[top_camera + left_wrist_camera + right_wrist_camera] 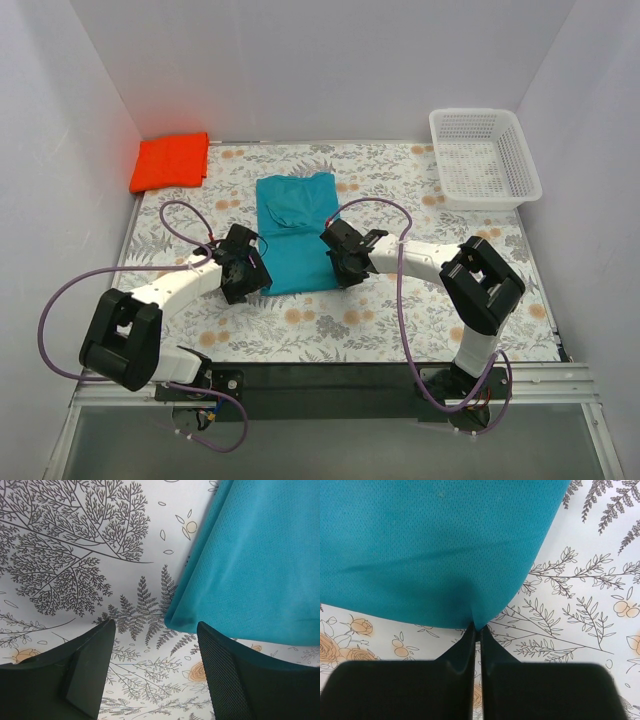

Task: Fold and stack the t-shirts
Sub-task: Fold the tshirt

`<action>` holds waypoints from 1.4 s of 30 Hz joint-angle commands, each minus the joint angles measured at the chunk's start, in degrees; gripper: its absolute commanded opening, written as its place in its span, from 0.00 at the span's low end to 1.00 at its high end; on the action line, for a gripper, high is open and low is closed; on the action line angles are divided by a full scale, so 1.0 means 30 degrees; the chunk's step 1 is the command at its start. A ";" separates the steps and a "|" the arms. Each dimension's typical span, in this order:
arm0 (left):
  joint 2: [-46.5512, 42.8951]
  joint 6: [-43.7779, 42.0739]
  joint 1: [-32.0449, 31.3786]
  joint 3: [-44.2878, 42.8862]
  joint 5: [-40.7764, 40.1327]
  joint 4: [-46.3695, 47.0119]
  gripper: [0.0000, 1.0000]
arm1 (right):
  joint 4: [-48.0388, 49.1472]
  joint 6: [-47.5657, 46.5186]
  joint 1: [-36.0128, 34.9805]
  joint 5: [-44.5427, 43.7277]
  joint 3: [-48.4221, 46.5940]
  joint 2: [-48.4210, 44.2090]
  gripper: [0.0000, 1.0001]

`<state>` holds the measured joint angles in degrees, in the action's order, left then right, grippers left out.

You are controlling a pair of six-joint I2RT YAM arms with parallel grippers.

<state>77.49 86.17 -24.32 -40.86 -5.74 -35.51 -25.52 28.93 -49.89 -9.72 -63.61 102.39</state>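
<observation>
Right gripper point(477, 629) is pinching, fingers together, the near right hem corner of the teal t-shirt point(295, 230). Left gripper point(155, 630) is hovering with its fingers spread at the shirt's near left corner. A lengthwise fold seems to be starting: the left needs to close on its corner, then both should be lifting the hem away. White basket point(485, 160) is sitting beyond the shirt's right side and the folded orange t-shirt point(172, 160) beyond its left. No writing is showing.
</observation>
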 commanded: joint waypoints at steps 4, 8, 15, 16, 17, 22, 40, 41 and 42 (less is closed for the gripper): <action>0.0271 0.0046 -0.0303 -0.0617 0.0037 0.0205 0.66 | -0.1250 0.0025 -0.0304 0.0133 0.0902 0.1613 0.01; 0.0711 -0.0012 -0.0420 -0.0968 0.0008 0.0176 0.66 | -0.1221 -0.0062 -0.0362 0.0191 0.0785 0.1700 0.01; 0.1239 0.0134 -0.0654 -0.1175 -0.0343 0.0000 0.43 | -0.1192 -0.0209 -0.0421 0.0338 0.0785 0.1905 0.01; 0.1355 0.0134 -0.0683 -0.1203 -0.0401 0.0000 0.40 | -0.1133 -0.0209 -0.0421 0.0367 0.0814 0.1964 0.01; 0.1414 0.0105 -0.0684 -0.1262 -0.0460 -0.0029 0.34 | -0.1133 -0.0209 -0.0421 0.0425 0.0843 0.1993 0.01; 0.2057 0.0222 -0.0830 -0.1437 -0.0548 0.0116 0.33 | -0.1133 -0.0297 -0.0480 0.0455 0.0873 0.1994 0.01; 0.3787 0.0222 -0.1474 -0.1204 -0.0197 -0.0908 0.13 | -0.1045 -0.0384 -0.0538 0.0572 0.0931 0.1613 0.01; 0.3875 0.0251 -0.1504 -0.1175 -0.0110 -0.0938 0.07 | -0.1045 -0.0385 -0.0567 0.0514 0.0931 0.1613 0.01; 0.3963 0.0251 -0.1533 -0.1203 -0.0080 -0.0967 0.05 | -0.1045 -0.0385 -0.0597 0.0514 0.0931 0.1555 0.01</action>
<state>86.63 86.63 -28.05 -46.28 -6.35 -36.58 -25.54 27.81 -50.39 -9.76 -64.05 102.80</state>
